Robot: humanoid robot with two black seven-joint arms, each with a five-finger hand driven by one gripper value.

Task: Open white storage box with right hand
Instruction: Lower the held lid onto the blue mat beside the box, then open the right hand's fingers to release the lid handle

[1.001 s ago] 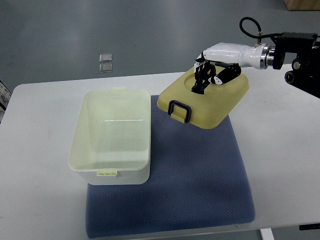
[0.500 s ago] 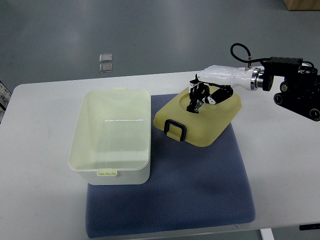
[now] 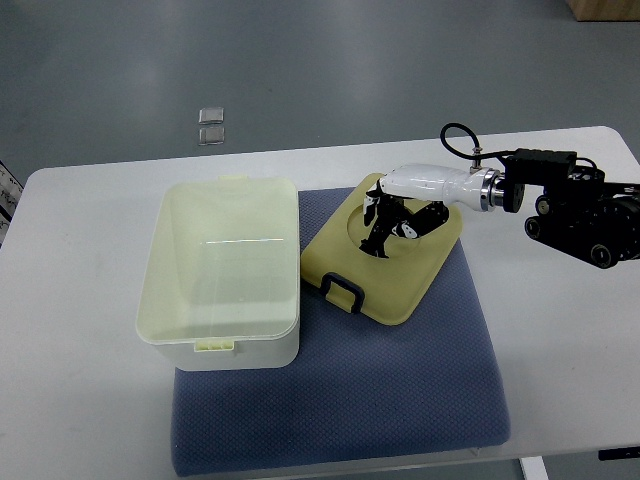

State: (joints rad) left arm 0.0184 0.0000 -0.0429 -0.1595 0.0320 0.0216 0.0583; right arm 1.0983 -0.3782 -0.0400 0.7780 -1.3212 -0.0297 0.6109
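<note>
The white storage box (image 3: 222, 275) stands open and looks empty, on the left part of a blue mat (image 3: 400, 390). Its pale yellow lid (image 3: 385, 270), with a black handle (image 3: 342, 291) at the near-left edge, lies on the mat just right of the box. My right hand (image 3: 390, 222) comes in from the right edge and rests on the lid's round recess, its black fingers curled against the lid. The left arm does not show.
The mat lies on a white table (image 3: 80, 400). The right arm's black wrist block (image 3: 580, 205) hangs over the table's right side. Two small clear squares (image 3: 210, 125) lie on the grey floor beyond the far edge.
The right hand has carried the lid down and to the left, from tilted above the mat's far right corner to lying lower on the mat beside the box.
</note>
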